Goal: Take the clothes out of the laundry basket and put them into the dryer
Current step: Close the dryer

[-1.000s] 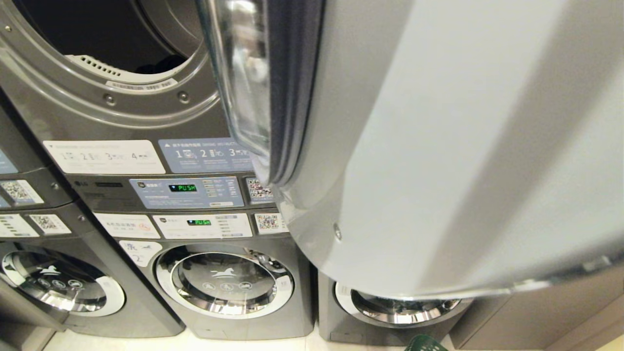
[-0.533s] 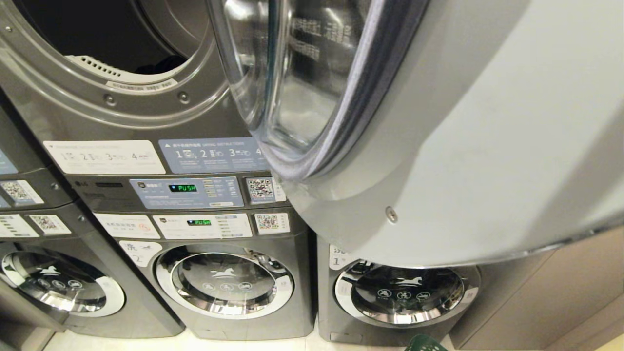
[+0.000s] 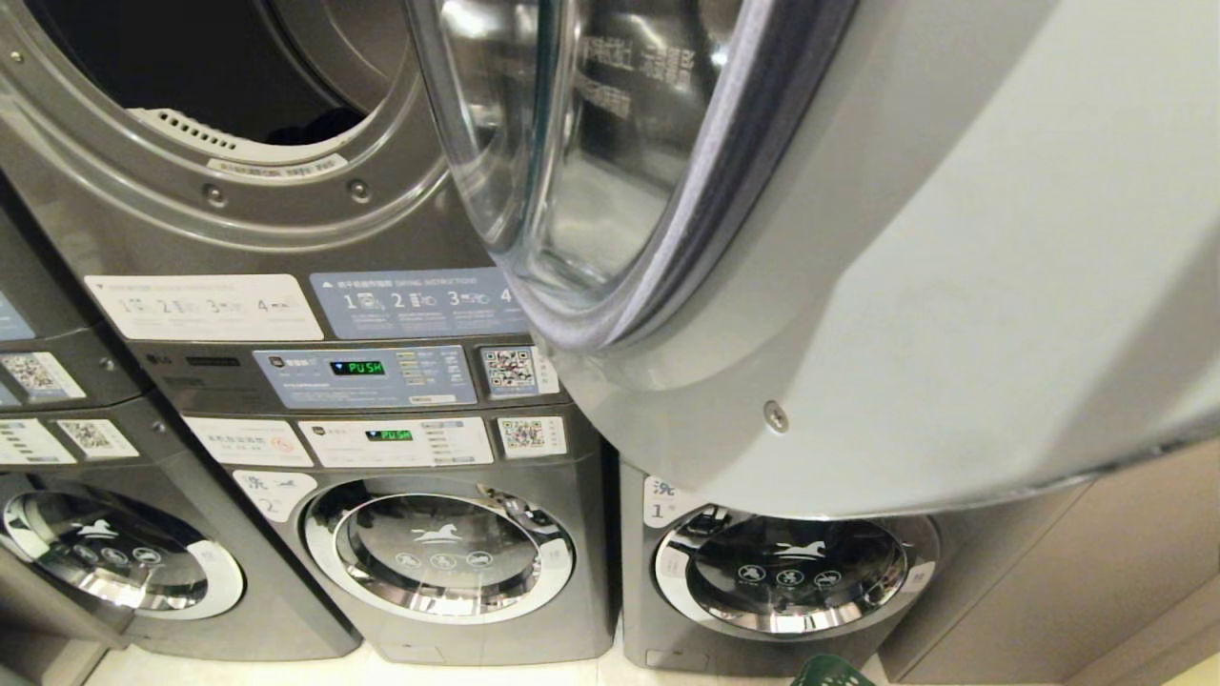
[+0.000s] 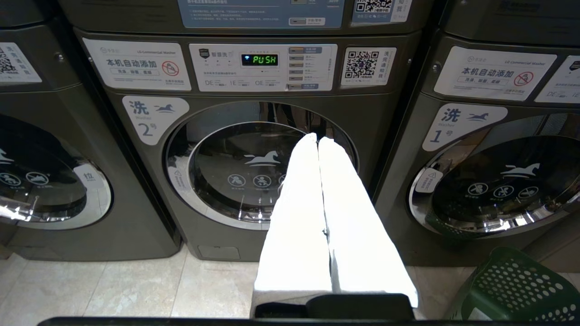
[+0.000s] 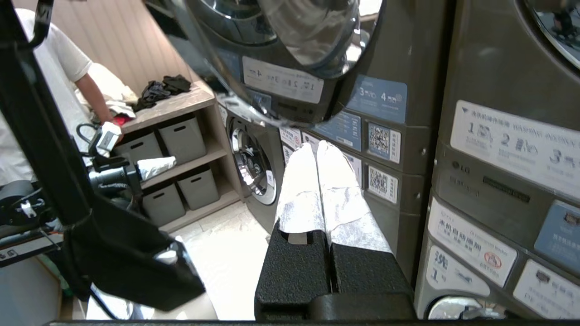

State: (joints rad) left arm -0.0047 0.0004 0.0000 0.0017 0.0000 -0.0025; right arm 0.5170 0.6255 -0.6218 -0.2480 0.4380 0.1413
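The dryer (image 3: 238,229) fills the upper left of the head view, its round opening uncovered. Its chrome-rimmed glass door (image 3: 610,162) hangs swung out to the right, printed white text showing on the glass. A bit of dark clothes (image 3: 319,124) shows low inside the drum. Only a corner of the green laundry basket (image 3: 831,673) shows on the floor; its holed wall (image 4: 512,285) hides the inside. My right gripper (image 5: 316,147) is shut and empty, just under the open door (image 5: 290,40). My left gripper (image 4: 317,138) is shut and empty, parked low before washer 2.
Smaller washer doors with a horse logo (image 3: 438,548) (image 3: 791,572) sit below the dryers. In the right wrist view a person (image 5: 68,68) stands by a wooden shelf (image 5: 172,104) with grey bins and dark garments (image 5: 158,88). Pale floor tiles (image 4: 113,290) lie before the machines.
The dryer door has swung to the right, showing more of its glass inner side and uncovering the washer door numbered 1 below it. It has barely moved in the last half second.
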